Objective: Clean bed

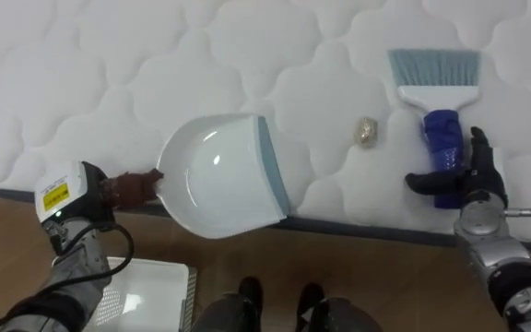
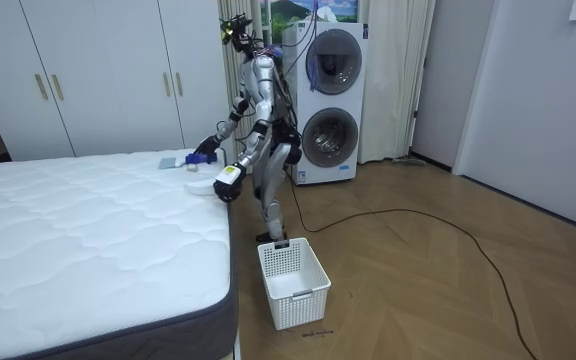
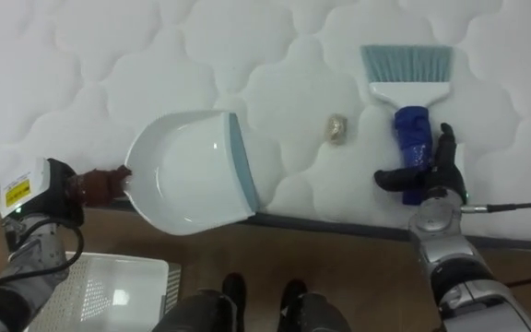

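Starting at your feet, note the white slatted plastic basket (image 1: 150, 288) on the wooden floor (image 1: 385, 277), just off the bed's edge and below your left arm. It is probably where the catch gets tipped, so hold the pan level until you are over it.

Your left hand (image 1: 70, 198) is curled round the brown handle (image 1: 135, 189) of the white plastic dustpan (image 1: 215, 175). The pan's near side hangs over the edge of the white quilted mattress (image 1: 109, 74), and its grey-blue lip (image 1: 273, 171) faces your right. I cannot tell whether that lip is touching the fabric. Tilt it down until it presses into the quilting, so nothing slips under it.

Your right hand (image 1: 476, 180) is still open over the blue grip of the hand brush with pale grey-blue bristles (image 1: 438, 97), thumb across the front. The bristles point away from you.

A small crumpled tan scrap (image 1: 366, 132) lies on the mattress between lip and brush, nearer the brush. The bristles sit beyond it and to its right, not against it.

Turn the brush so the bristles land on the scrap's right side, then sweep left in short, light strokes. Slide the pan in to close the gap as you go. The scrap looks light enough to hop, and the quilted dips may catch it, so go slowly.
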Available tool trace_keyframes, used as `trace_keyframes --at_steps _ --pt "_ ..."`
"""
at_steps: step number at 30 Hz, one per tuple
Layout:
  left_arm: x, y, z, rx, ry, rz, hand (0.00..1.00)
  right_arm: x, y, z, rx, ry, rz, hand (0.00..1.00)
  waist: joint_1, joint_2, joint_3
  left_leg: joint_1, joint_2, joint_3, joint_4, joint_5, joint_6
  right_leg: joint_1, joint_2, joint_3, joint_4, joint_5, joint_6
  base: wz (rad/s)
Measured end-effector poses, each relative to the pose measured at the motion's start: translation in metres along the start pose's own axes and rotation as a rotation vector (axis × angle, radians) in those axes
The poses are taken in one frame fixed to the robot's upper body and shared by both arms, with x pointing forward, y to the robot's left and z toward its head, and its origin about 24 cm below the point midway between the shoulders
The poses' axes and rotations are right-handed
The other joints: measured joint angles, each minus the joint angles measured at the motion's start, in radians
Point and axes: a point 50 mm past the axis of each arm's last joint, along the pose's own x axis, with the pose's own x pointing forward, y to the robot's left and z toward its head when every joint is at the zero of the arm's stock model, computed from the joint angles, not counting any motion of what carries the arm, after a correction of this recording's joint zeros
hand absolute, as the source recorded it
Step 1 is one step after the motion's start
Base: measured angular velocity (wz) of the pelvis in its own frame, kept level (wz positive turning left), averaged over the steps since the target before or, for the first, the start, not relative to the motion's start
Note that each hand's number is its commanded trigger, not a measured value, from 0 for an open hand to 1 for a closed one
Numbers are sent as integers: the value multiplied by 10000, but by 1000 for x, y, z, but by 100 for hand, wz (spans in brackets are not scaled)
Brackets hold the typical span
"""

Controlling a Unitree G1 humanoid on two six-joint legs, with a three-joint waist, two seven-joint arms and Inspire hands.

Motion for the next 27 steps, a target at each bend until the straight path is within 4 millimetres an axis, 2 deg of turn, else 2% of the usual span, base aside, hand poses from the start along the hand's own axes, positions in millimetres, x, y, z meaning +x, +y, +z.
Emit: trace_keyframes --at_steps 4,9,12,27 --pt "0 1 1 -108 -29 33 100 5 -19 -6 -323 171 -744 100 127 54 -10 24 3 -8 -73 0 0 13 9 -2 9 -7 -13 0" --pt "0 1 1 -212 60 31 100 5 -24 -11 -422 400 -1201 100 126 104 -13 0 -5 2 -60 0 -1 -61 -1 24 75 -7 -19 0" --pt "0 0 2 -204 19 -14 100 3 -24 -16 -562 542 -1178 100 97 111 -9 -51 -17 18 -20 0 -1 -142 -22 41 169 -31 -48 0" --pt "-2 -4 5 11 -238 -141 100 1 -22 -18 -664 465 -1218 100 79 123 0 -74 -29 14 8 -5 -8 -161 -51 48 311 -94 -64 0"
